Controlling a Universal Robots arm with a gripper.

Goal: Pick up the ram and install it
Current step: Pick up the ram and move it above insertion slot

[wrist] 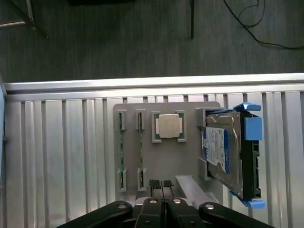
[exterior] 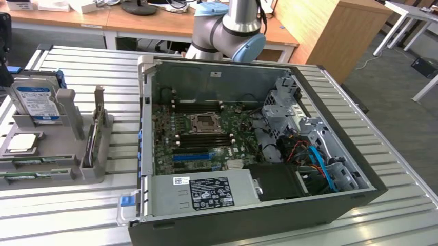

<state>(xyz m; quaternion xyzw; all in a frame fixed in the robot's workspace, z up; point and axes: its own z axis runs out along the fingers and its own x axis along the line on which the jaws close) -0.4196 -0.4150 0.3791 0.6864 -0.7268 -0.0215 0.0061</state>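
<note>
The ribbed metal tabletop point(wrist: 57, 142) ends in a straight rail at the carpet. The flat gray holder point(wrist: 180, 159) sits just inside that edge, with bare slats open along one side of it. In the exterior view a narrow strip of slats separates the holder from the open black case point(exterior: 274, 215), which fills the tabletop's middle.

The holder carries two thin green sticks on edge in parallel grooves: the ram point(wrist: 141, 149) nearer the jaws and a second stick point(wrist: 120, 149) just beside it. One square silver chip point(wrist: 168, 126), one silvery drive point(wrist: 221, 152) with a blue label and blue rails, and one bracketed card point(exterior: 96, 133) sit there too.

The black jaws are clenched on nothing, tips together over the holder's edge, close to the ram's end. The arm point(exterior: 229, 31) stands behind the case.
</note>
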